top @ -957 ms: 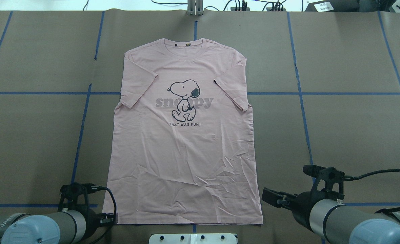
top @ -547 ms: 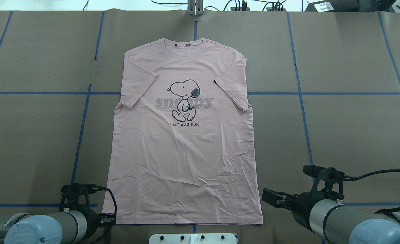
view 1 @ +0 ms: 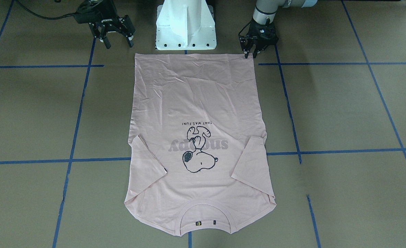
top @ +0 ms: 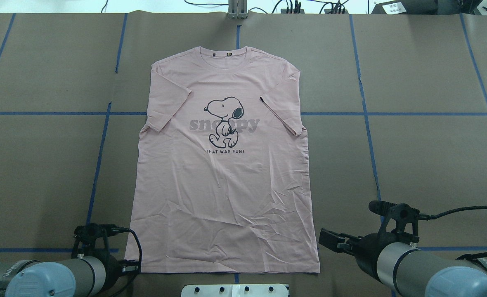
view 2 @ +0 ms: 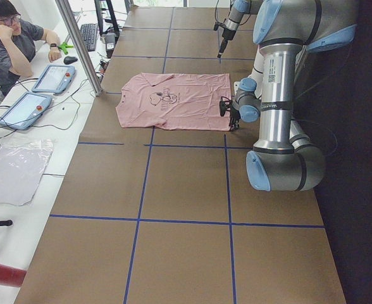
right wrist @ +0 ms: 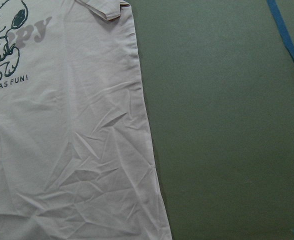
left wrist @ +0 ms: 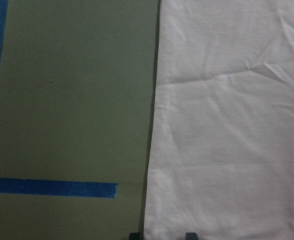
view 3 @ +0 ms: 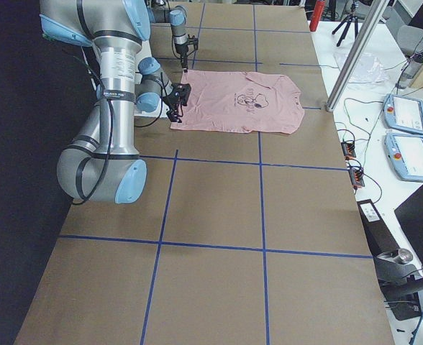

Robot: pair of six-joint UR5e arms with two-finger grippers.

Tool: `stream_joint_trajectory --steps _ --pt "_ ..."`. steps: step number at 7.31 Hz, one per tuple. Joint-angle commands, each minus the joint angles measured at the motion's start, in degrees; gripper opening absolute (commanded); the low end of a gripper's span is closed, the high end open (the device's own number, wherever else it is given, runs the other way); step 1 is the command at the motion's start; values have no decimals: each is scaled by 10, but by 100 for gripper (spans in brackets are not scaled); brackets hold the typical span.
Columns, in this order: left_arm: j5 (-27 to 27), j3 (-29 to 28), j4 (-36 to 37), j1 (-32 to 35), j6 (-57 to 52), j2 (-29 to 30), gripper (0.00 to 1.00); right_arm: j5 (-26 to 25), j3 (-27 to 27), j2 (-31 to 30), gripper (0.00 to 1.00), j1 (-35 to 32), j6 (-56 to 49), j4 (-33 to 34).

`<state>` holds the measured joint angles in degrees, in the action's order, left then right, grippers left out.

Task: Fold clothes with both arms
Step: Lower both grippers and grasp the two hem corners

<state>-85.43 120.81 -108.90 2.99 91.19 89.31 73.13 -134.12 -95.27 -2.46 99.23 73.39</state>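
Observation:
The pale pink T-shirt (top: 223, 189) lies flat on the table with its dog print up, collar far from me and hem near my base. My left gripper (view 1: 251, 53) is low at the hem's left corner. In the left wrist view its two fingertips (left wrist: 133, 235) stand a little apart, astride the shirt's (left wrist: 227, 130) side edge, so it is narrowly open. My right gripper (view 1: 115, 38) hangs wide open just off the hem's right corner (top: 318, 270), touching nothing. The right wrist view shows the shirt's (right wrist: 67, 150) right side and its edge.
The white pedestal (view 1: 185, 26) stands right behind the hem's middle. Brown table covering (top: 425, 165) with blue tape lines (top: 365, 115) spreads wide on both sides. Beyond the table's far edge a person (view 2: 12, 38) sits beside tablets (view 2: 52, 77).
The left arm has stayed in place at the hem corner. The shirt and the right arm have not moved.

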Motion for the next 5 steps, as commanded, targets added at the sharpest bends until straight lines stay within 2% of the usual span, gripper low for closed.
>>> stream_joint_trajectory --steps 1,2,5 --pt "0 0 0 -1 0 0 25 0 1 0 100 0 0 0" --pt "0 1 0 -1 0 0 3 0 1 0 100 0 0 1" --pt "-1 7 1 -1 -2 0 0 0 3 0 100 3 0 2"
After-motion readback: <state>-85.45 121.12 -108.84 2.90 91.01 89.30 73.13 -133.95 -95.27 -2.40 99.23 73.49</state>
